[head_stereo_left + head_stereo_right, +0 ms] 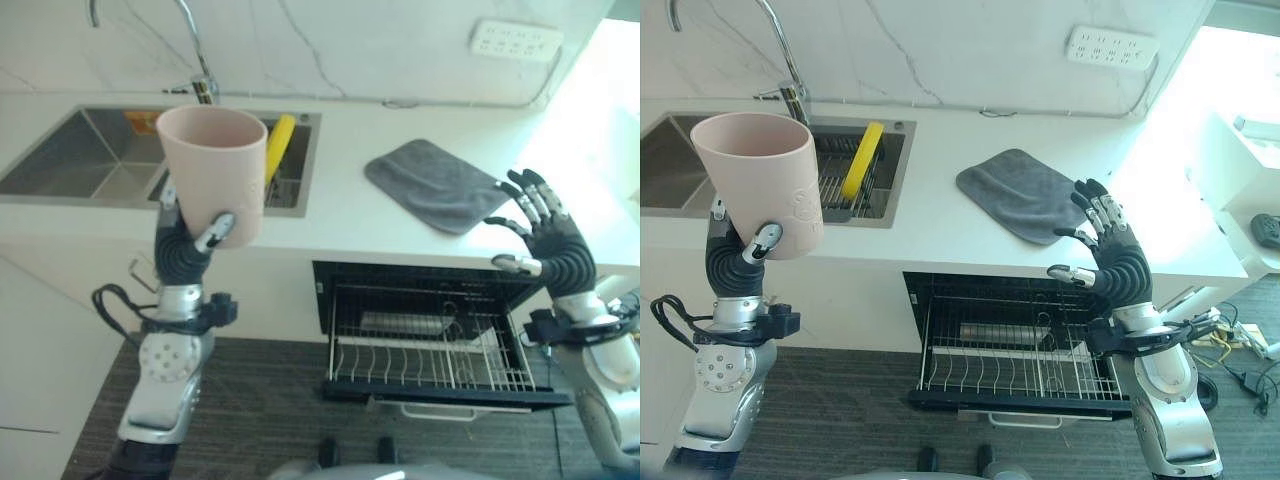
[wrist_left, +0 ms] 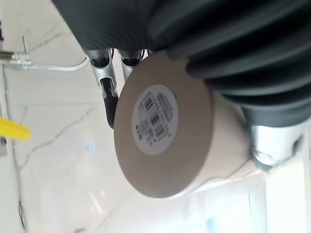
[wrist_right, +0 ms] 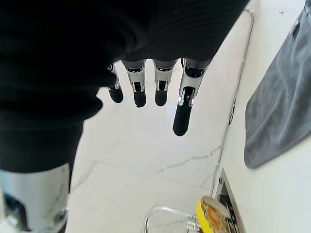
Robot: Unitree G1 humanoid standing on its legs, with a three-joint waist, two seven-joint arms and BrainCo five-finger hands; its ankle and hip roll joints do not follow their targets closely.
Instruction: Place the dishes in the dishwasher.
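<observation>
My left hand [image 1: 185, 245] is shut on a pale pink cup [image 1: 213, 170], held upright in the air in front of the sink [image 1: 70, 150]. Its flat base with a barcode sticker [image 2: 155, 119] shows in the left wrist view. A yellow dish [image 1: 279, 140] stands on edge in the sink's rack. Below the counter the dishwasher [image 1: 430, 345] stands open with its wire rack [image 1: 430, 365] pulled out. My right hand [image 1: 545, 235] is raised above the rack's right end, open, holding nothing, fingers [image 3: 140, 92] straight.
A grey cloth [image 1: 435, 183] lies on the white counter [image 1: 340, 215] right of the sink. A tap [image 1: 195, 50] rises behind the sink. A wall socket [image 1: 515, 40] sits at the back right. Dark floor [image 1: 260, 400] lies in front of the dishwasher.
</observation>
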